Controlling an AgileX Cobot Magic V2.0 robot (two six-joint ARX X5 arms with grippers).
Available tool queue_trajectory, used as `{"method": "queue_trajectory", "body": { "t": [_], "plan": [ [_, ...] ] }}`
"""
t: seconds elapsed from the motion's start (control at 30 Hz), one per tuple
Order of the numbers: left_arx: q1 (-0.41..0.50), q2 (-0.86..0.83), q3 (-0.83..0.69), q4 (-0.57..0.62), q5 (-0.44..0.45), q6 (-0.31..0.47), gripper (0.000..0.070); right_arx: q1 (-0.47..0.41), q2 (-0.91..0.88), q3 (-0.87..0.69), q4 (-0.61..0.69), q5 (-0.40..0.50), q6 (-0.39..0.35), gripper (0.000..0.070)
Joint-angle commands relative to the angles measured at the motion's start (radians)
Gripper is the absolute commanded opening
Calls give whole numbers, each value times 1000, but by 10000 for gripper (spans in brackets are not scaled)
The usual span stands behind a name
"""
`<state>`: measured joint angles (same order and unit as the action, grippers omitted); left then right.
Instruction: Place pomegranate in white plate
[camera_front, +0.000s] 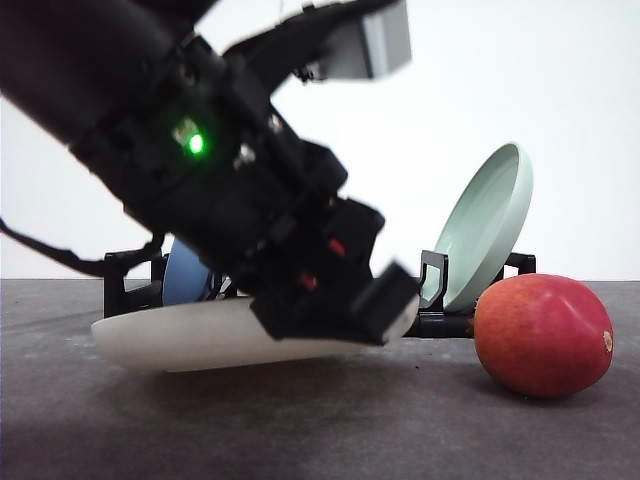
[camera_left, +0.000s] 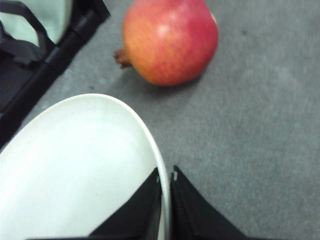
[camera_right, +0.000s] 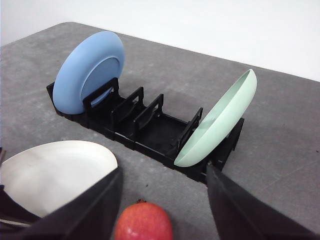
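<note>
Pinching the rim of the wide cream-white matte plate, the left gripper is closed; the round red-orange pomegranate lies untouched on the table, away from the right gripper's half-open jaws, not yet plated.

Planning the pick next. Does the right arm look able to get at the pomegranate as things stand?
Probably yes. The right gripper has its jaws open, with the pomegranate on the table away from them, and nothing in the way. The left gripper is shut on the white plate's rim, off to one side.
</note>
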<state>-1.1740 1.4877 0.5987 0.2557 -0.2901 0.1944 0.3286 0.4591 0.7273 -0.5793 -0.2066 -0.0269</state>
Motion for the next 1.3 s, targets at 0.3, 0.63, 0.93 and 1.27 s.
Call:
{"method": "queue_trajectory", "body": {
  "t": [0.3,0.63,0.93,1.27],
  "plan": [
    [-14,41,4,28,-4,44,96,5,3,15,10,2,1,337],
    [-54,38,21,6,2,-57,280,5,3,15,11,3,1,337],
    [-10,-101,160,-458,140,-252,279,5,4,15,10,5,1,337],
    [252,-380,181,-648,362,-394,279,5,4,15,10,5,1,337]
  ]
}}
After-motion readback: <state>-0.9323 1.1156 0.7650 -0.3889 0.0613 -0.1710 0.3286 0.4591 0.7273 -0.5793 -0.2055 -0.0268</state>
